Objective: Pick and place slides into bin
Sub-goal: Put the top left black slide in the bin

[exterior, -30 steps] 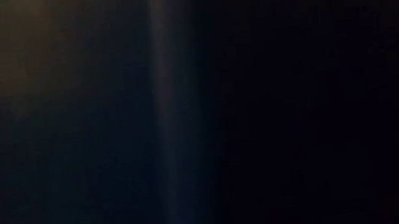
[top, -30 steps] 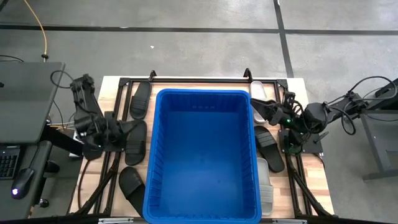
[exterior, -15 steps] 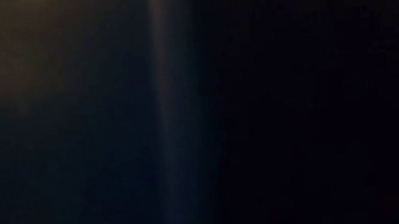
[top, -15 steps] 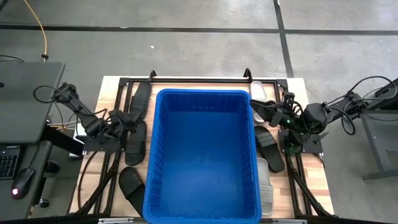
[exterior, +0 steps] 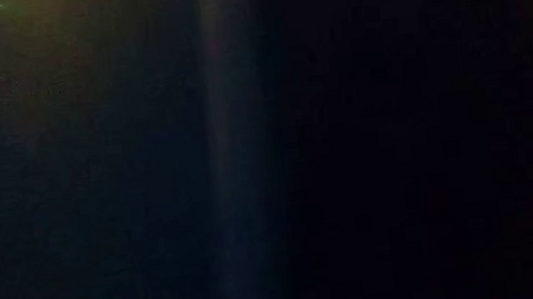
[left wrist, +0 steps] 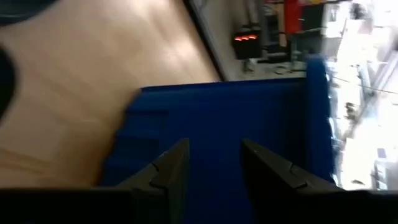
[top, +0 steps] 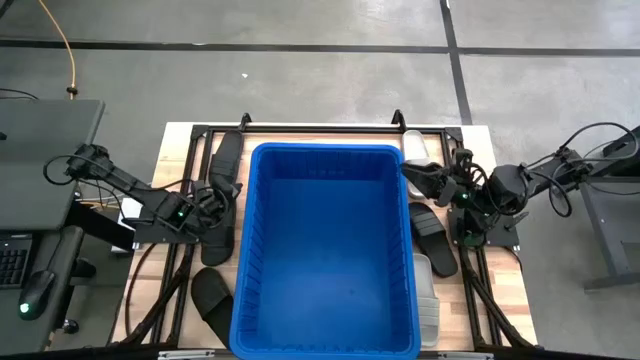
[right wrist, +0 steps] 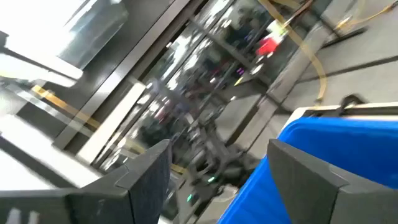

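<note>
Slides (top: pixel 218 222) lie on surface both sides of bin (top: pixel 325 250); bin seen empty. Left gripper (top: pixel 222 196) spread, empty, above black slide. Strap should be straddled squarely before closing. Right gripper (top: pixel 412 172) spread, empty, at bin's far right rim.

floor (top: pixel 300 80): grey concrete, dark seams | table (top: pixel 180 140): pale wood

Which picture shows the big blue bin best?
The high view: the whole bin shows from above, with nothing in it. The left wrist view shows one wall, the right wrist view only a rim corner, and the low view is dark.
</note>
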### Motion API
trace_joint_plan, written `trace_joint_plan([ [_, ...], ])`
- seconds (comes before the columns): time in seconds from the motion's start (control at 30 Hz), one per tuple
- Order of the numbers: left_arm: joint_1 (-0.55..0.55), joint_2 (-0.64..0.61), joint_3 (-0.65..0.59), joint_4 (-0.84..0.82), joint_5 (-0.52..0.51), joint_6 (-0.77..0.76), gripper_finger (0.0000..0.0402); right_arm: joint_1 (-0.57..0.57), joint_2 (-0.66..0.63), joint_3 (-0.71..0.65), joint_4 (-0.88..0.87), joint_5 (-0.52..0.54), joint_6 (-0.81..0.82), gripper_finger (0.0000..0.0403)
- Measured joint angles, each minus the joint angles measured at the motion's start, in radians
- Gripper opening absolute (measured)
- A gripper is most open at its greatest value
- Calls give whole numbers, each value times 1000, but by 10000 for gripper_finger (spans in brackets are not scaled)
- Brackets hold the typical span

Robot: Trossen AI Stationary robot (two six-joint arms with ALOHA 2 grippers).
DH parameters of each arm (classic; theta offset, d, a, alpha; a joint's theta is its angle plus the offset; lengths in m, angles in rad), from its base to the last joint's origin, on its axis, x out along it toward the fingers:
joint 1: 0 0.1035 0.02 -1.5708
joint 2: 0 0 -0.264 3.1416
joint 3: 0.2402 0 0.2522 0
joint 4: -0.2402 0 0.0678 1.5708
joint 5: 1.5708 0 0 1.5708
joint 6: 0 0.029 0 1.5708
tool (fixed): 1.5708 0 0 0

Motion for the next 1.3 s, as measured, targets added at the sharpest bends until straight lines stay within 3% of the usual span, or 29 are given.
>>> trace_joint_plan([
  [0.1,46,19,0,6,-15,1,155,0,0,0,3,-57,2,254],
  [0.27,112,31,0,-118,-41,31,166,0,-2,0,18,-74,0,254],
  [0.43,133,43,0,-310,87,-68,151,0,-2,9,20,-77,-15,254],
  [0.57,172,46,0,-329,87,-62,141,0,-3,10,29,-85,-16,254],
  [0.7,224,84,-36,-294,81,-26,133,0,-7,10,46,-85,-16,254],
  [0.9,232,111,-144,-118,90,-43,126,0,-10,10,48,-85,-27,254],
  [1.3,322,126,-144,-109,83,-10,126,0,-10,10,29,-76,-18,254],
])
